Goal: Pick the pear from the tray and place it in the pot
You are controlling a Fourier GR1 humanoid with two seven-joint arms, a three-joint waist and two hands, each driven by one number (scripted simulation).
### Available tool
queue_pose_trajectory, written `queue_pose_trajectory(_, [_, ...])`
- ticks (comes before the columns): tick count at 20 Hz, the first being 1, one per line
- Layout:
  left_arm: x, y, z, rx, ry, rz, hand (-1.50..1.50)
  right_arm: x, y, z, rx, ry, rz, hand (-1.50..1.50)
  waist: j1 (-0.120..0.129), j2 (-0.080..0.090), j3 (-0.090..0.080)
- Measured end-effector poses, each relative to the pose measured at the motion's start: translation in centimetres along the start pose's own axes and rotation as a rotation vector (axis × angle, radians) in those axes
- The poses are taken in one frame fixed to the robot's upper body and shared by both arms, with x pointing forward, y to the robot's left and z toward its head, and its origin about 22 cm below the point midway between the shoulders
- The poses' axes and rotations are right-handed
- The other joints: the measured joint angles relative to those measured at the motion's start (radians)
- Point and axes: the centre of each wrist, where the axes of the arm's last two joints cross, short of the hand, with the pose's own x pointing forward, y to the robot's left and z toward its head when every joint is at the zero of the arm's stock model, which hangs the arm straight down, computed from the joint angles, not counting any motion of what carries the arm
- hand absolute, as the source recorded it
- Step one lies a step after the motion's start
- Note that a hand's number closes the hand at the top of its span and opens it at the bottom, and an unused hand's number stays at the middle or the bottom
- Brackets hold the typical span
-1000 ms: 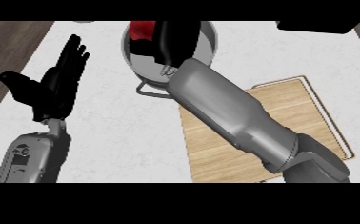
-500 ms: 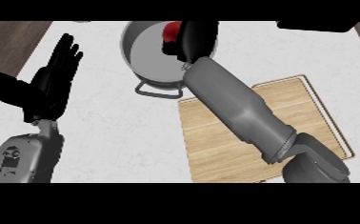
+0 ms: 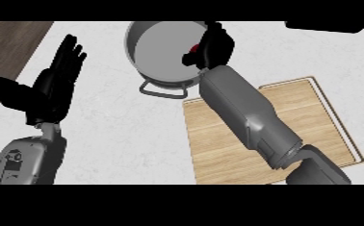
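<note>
Head view, looking steeply down on the pale tabletop (image 3: pixel 113 124). The right robot hand (image 3: pixel 213 47) is over the right rim of the grey pot (image 3: pixel 160 47), fingers curled in around something red. That red patch, the pear (image 3: pixel 193 48), peeks out at the hand's left edge, just inside the pot's rim. Most of it is hidden by the fingers, so whether it touches the pot's wall or floor is hard to call from here. The pear is in that hand's hold, above the pot's interior on its right side.

The pot sits far on the tabletop, a little left of centre, and its nearer loop handle (image 3: pixel 163 90) points toward us. The pot's inside shows plain grey.

The right forearm runs from the lower right corner diagonally up to the pot, crossing the wooden tray (image 3: pixel 320 119). The tray lies on the right half of the tabletop, near side, its far left corner just beside the pot's handle. The part of its surface that shows is bare wood.

Over on the left, the left robot hand (image 3: pixel 53 83) is held up with straight, spread fingers, holding nothing, well apart from the pot. Its grey forearm comes in at the lower left corner.

A dark wooden strip (image 3: pixel 21 42) shows at the far left edge, and a black shape (image 3: pixel 327 25) at the far right corner.
</note>
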Motion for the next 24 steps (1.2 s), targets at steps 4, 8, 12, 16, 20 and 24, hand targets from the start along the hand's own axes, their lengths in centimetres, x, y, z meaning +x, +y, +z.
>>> queue_pose_trajectory(4, [0.1, -0.3, -0.1, -0.004, -0.005, -0.003, 0.00, -0.3, -0.2, 0.2, 0.044, -0.003, -0.152, -1.50, 0.003, 0.003, 0.001])
queue_pose_trajectory(8, [0.2, -0.6, -0.1, -0.002, 0.001, 0.004, 0.00, 0.2, -1.0, 0.2, 0.016, -0.038, -0.338, -1.50, -0.001, 0.001, 0.002])
queue_pose_trajectory(12, [0.2, -0.1, -0.3, 0.009, 0.003, -0.001, 0.00, -0.1, -1.4, 0.4, -0.019, -0.047, -0.490, -1.50, -0.010, -0.002, 0.002])
queue_pose_trajectory(16, [-0.3, 0.7, 0.1, 0.036, 0.016, -0.003, 0.00, -1.1, -1.7, 0.5, -0.041, -0.040, -0.611, -1.50, -0.038, -0.011, 0.002])
queue_pose_trajectory(20, [-0.7, 1.5, 0.6, 0.057, 0.029, -0.010, 0.00, -3.0, -1.5, 0.8, -0.039, -0.034, -0.690, -1.50, -0.064, -0.020, 0.001])
queue_pose_trajectory(24, [-0.5, 1.9, 1.5, 0.079, 0.033, -0.011, 0.00, -4.5, -1.8, 0.4, -0.014, -0.040, -0.735, -1.50, -0.083, -0.027, 0.000])
